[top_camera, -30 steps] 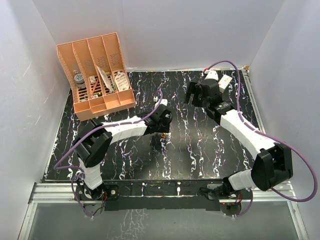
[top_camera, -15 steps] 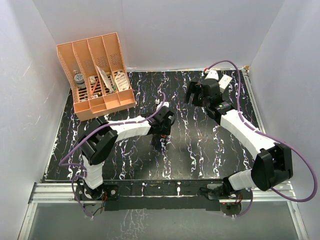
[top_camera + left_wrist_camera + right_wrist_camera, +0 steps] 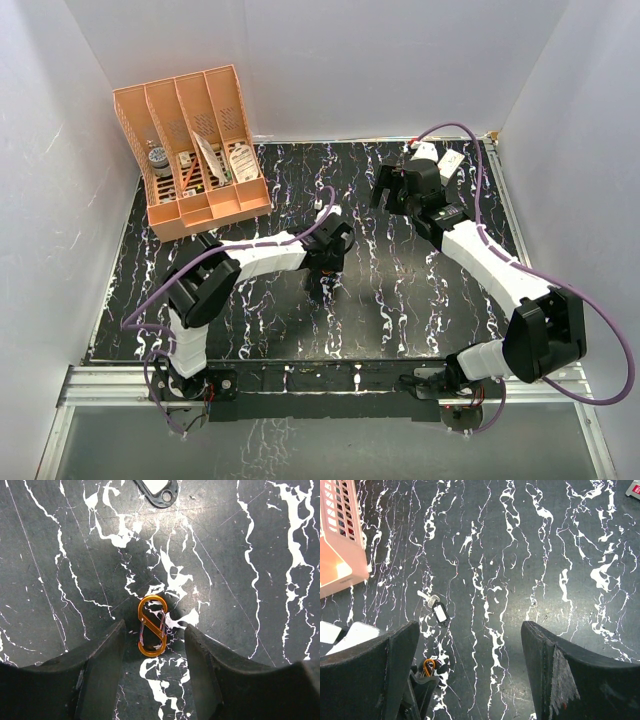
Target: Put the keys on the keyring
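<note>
Loosely, keyring point(image 3: 152, 626) lies inside the spread left tool point(image 3: 155, 630).

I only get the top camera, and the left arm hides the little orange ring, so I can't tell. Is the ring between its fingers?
Observer: Yes. The left wrist view shows the keyring lying flat on the table between the open fingers of the left gripper, touching neither.
Operator: Where are the keys?
Observer: In that view the keys lie beyond the keyring, apart from it, cut by the top edge.
Operator: Is the other hand holding something?
Observer: No. The right wrist view shows the right gripper open wide and empty.
</note>
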Available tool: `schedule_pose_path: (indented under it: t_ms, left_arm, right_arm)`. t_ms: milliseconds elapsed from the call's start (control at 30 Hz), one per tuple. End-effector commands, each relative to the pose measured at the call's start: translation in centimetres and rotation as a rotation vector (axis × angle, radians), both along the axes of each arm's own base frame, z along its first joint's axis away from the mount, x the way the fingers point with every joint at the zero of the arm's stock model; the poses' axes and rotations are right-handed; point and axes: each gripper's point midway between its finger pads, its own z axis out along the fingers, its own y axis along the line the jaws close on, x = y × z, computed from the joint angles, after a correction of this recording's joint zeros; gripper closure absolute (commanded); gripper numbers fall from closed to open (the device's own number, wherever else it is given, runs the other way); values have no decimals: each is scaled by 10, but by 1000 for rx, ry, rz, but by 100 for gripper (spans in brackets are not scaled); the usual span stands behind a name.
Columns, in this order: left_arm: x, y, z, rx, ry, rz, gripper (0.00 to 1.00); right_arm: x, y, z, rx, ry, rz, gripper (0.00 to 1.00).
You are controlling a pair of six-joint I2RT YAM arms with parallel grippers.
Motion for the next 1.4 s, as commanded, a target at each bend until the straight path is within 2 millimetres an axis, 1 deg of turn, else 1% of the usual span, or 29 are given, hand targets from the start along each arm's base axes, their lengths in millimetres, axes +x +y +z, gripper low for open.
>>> schedule_pose_path:
  t_ms: [0, 367, 1133, 1367]
  left_arm:
    - [2, -4, 6, 7, -6, 4, 51]
    - [2, -5, 4, 13, -5, 3, 54]
    - [1, -4, 1, 32, 4, -1, 71]
    - [1, -4, 0, 38, 6, -1, 85]
  right_arm:
    - [4, -3, 27, 20, -89, -1, 18]
    - [4, -4, 26, 21, -88, -2, 18]
    - [4, -6, 26, 22, -86, -2, 18]
    - [4, -7, 25, 22, -85, -3, 17]
